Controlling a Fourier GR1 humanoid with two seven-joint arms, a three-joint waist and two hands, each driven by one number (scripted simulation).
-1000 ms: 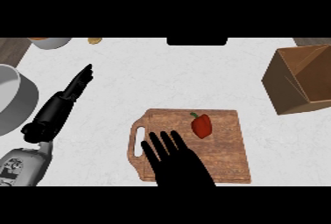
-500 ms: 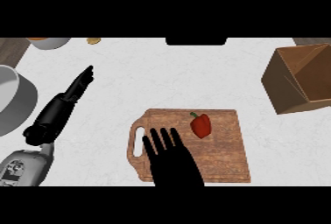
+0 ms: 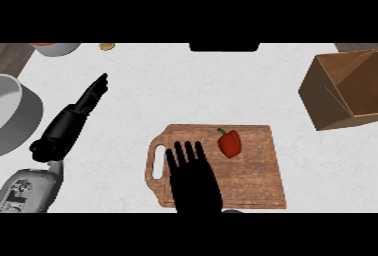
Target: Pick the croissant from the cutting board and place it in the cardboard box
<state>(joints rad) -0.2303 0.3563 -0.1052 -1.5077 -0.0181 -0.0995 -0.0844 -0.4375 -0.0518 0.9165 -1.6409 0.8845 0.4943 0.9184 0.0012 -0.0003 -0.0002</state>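
Across the pale counter everything is sitting well spread out, and I am looking steeply down on it. At the far right the open cardboard box is standing tilted, brown walls showing, well apart from everything else. At the left edge a large grey pot is curving out of view. Low in the middle the wooden cutting board is lying flat with its slotted handle pointing left. My left hand is resting over the bare counter left of the board, fingers straight and together, holding nothing, pointing away from me. My right hand is hovering over the left part of the board, fingers straight and close together, holding nothing. The thing on the board is sitting just right of my right fingertips, near the board's far edge, apart from them (it is looking to me like a red pepper with a green stem, not a croissant). At the top left a small bowl is showing partly, with a small tan item just beside it that I cannot identify.
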